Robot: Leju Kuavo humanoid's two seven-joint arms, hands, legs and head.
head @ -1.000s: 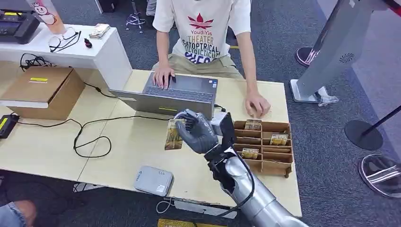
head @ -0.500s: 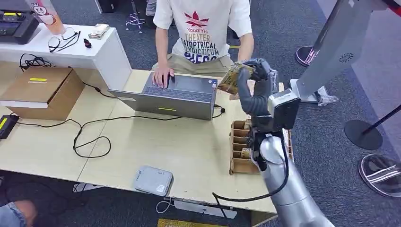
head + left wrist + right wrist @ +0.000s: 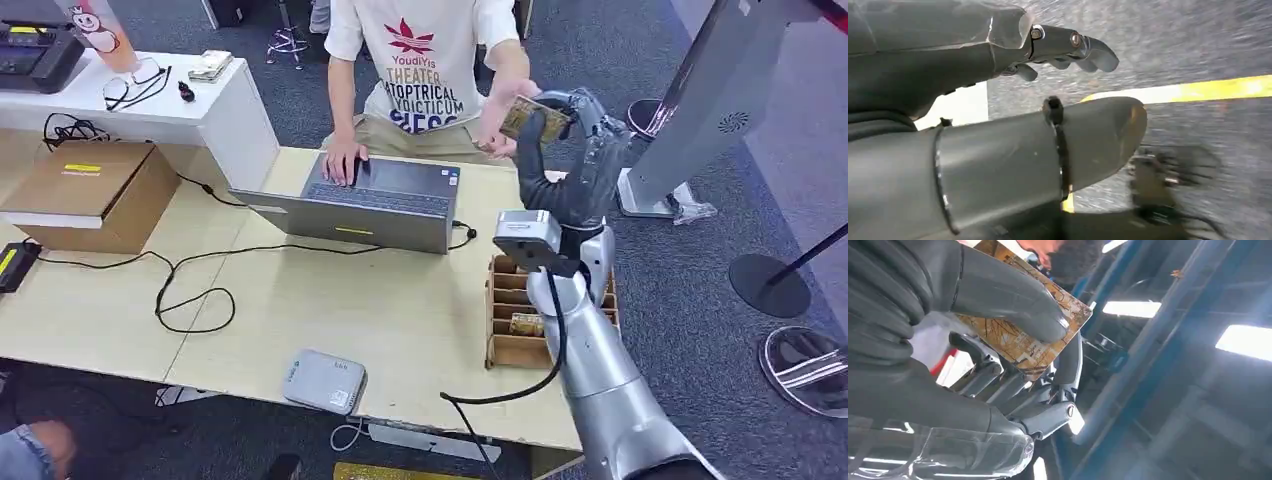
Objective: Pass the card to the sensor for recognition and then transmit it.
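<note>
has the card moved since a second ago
Yes. The right hand has carried the card from low over the table, in front of the laptop, up and past it to the person's raised hand.

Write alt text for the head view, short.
The robot's right hand holds a patterned card raised toward the open hand of a person seated behind a wooden table. On the table are an open laptop, a wooden card rack and a small grey box.
</note>
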